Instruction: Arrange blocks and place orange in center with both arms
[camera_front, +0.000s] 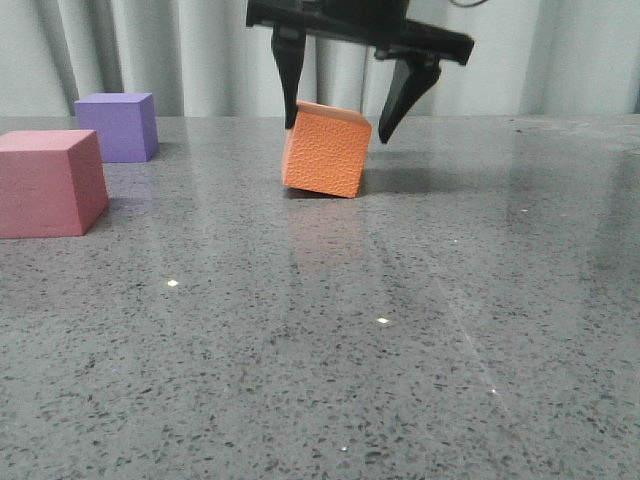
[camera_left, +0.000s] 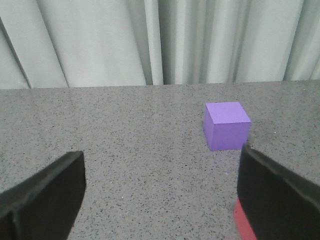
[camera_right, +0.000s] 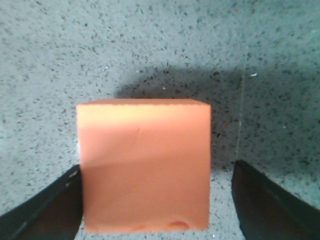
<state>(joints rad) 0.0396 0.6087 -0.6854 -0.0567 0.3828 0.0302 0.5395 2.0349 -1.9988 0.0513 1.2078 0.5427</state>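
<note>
On the grey speckled worktop (camera_front: 400, 330) the orange cube (camera_front: 326, 149) sits tilted, one lower edge lifted, a little toward twelve o'clock from the middle in the front view. The right pincer (camera_front: 340, 125) hangs over it with its dark fingers (camera_front: 290, 85) spread wide, one by each upper side of the cube; from the right wrist view the orange cube (camera_right: 144, 165) lies between the two tips, the right pincer (camera_right: 155, 210) not closed on it. The pink cube (camera_front: 50, 183) stands at nine o'clock and the purple cube (camera_front: 119, 126) at ten o'clock, just beyond it. The left pincer (camera_left: 160, 200) is spread wide, holding nothing, with the purple cube (camera_left: 226, 125) ahead of it and grey curtains (camera_left: 160, 40) behind.
</note>
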